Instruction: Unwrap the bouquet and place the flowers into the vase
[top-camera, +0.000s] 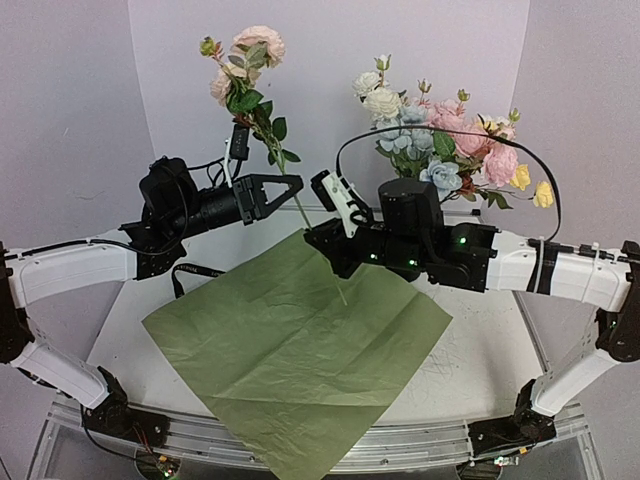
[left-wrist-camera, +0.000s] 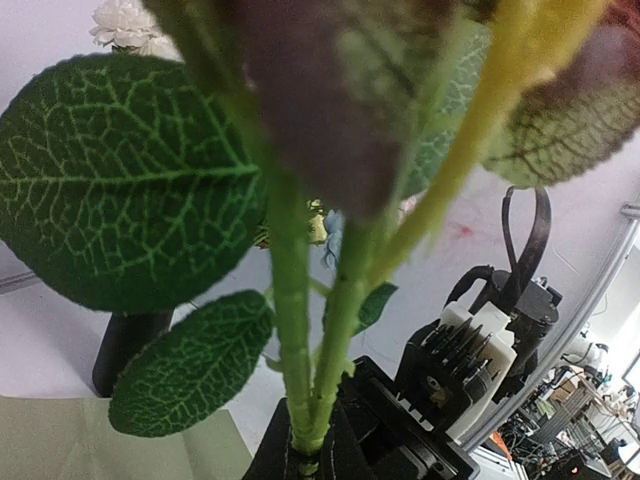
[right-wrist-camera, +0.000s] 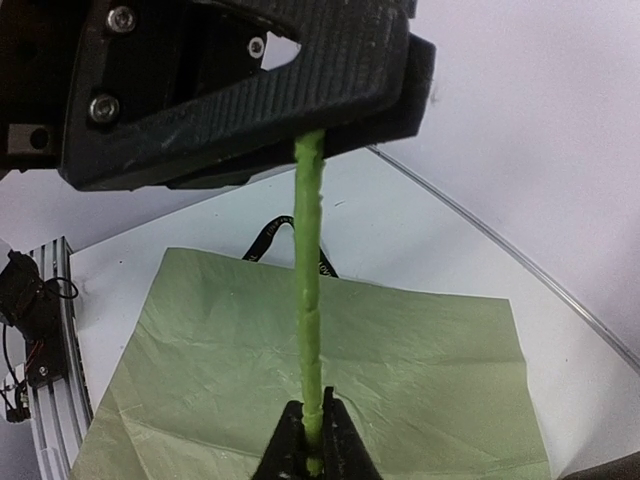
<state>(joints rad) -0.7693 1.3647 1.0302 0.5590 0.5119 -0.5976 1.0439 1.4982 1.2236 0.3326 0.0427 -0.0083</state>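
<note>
A flower stem (top-camera: 262, 118) with pink blooms and green leaves stands nearly upright over the back of the table. My left gripper (top-camera: 297, 187) is shut on its middle; in the left wrist view the green stalks (left-wrist-camera: 290, 330) rise from between its fingers (left-wrist-camera: 310, 440). My right gripper (top-camera: 326, 246) is shut on the lower stem (right-wrist-camera: 310, 290), just below the left gripper (right-wrist-camera: 250, 90). The unwrapped green paper (top-camera: 300, 350) lies flat on the table. A bunch of blue, pink, yellow and cream flowers (top-camera: 450, 150) stands at the back right. The black vase (left-wrist-camera: 128, 350) shows in the left wrist view.
A black lettered ribbon (top-camera: 190, 272) lies on the white table beside the paper's left corner, and it also shows in the right wrist view as a ribbon (right-wrist-camera: 265, 240). White walls close in the back and sides. The right arm's wrist (left-wrist-camera: 470, 360) sits close to the left gripper.
</note>
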